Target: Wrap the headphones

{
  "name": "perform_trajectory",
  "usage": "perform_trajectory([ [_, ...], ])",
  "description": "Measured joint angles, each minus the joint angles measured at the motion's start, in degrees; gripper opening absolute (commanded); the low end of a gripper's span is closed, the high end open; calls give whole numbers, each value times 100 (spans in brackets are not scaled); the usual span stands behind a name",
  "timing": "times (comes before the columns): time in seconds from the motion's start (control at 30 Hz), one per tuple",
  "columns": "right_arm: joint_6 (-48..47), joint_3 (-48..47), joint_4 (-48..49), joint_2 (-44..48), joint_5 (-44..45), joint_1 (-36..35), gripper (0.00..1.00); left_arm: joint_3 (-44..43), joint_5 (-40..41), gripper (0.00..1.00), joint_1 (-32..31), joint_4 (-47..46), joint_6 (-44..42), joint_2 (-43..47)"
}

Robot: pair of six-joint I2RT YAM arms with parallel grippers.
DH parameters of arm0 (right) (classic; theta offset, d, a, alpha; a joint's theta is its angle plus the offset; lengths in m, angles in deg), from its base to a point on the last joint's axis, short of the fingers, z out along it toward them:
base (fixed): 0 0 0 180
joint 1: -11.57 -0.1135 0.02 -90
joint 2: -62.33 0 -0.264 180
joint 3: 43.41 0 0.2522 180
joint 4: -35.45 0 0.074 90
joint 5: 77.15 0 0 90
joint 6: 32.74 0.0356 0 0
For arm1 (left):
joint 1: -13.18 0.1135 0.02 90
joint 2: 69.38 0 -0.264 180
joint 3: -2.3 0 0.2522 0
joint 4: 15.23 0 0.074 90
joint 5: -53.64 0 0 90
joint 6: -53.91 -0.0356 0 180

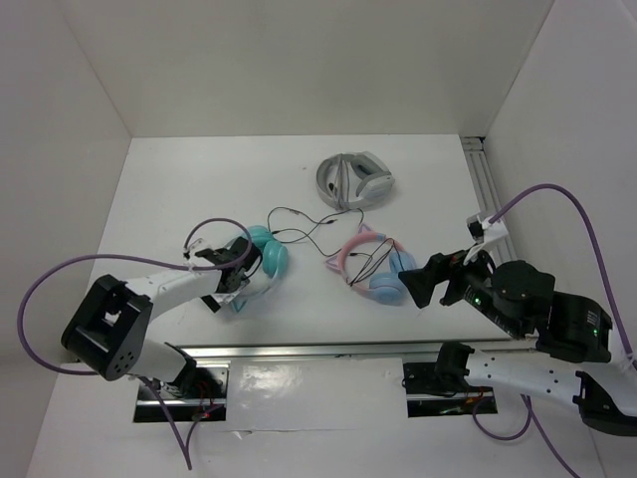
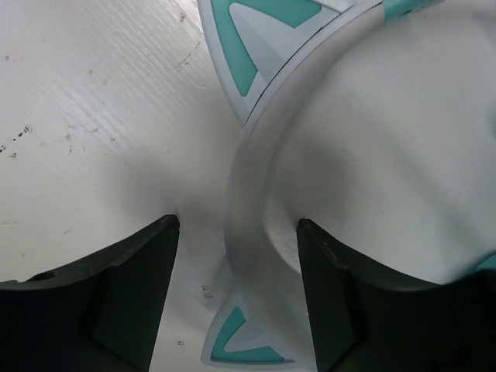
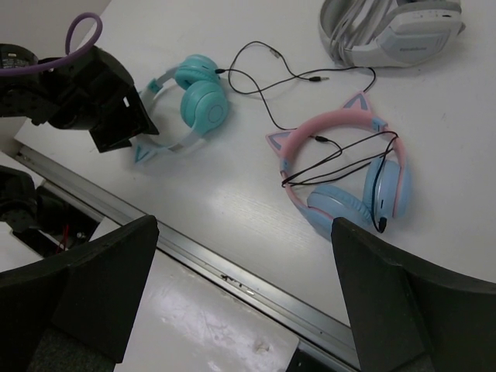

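Observation:
The teal headphones (image 1: 264, 257) lie on the white table at the left, their ear cups (image 3: 200, 101) folded together. Their thin black cable (image 1: 299, 224) trails loosely to the right across the table (image 3: 263, 66). My left gripper (image 1: 235, 287) is down over the whitish headband (image 2: 248, 201). Its two black fingers (image 2: 155, 287) stand on either side of the band, with a gap showing on both sides. One teal cat ear (image 2: 240, 341) lies between the fingers and another (image 2: 267, 31) lies farther up. My right gripper (image 3: 244, 226) hangs open over the table's right half, holding nothing.
Pink-and-blue cat-ear headphones (image 1: 376, 267) with their own black cable lie in the middle, close to my right gripper (image 1: 418, 284). Grey-white folded headphones (image 1: 353, 179) sit farther back. A metal rail (image 1: 328, 351) runs along the near edge, another rail (image 1: 488, 184) along the right wall.

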Motion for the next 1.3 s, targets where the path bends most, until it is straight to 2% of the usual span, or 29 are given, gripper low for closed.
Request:
perform_trajectory([
  [0.07,-20,4,0,35,-52,0,100,15,0,71,55,-13,-2,24],
  [0.2,-42,4,0,55,-142,0,100,247,-28,56,313,-136,-28,317],
  [0.23,-42,4,0,55,-168,2,100,321,-52,44,396,-184,-42,411],
  [0.3,-42,4,4,52,-232,4,100,404,-114,29,538,-321,-98,501],
  [0.37,-61,4,11,52,-267,7,100,426,-181,7,667,-415,-227,503],
  [0.4,-70,4,17,52,-271,7,100,428,-216,0,710,-483,-321,492],
  [0.63,-168,105,232,48,-385,7,100,348,-275,0,758,-658,-557,431],
  [0.77,-337,682,949,74,-789,7,100,118,-315,0,317,251,-485,1019],
  [0.87,-470,1285,1668,142,-1327,7,100,-581,-199,0,-94,1362,-535,1805],
  [1.0,-588,1971,2717,227,-1843,7,100,-1836,63,0,-190,2129,-798,2726],
  [1.13,-636,2258,3541,72,-1784,7,99,-2879,269,0,-190,2702,-1266,3165],
  [1.3,-782,2312,4728,-614,-1373,7,99,-4044,393,0,-190,3552,-1878,3163],
])
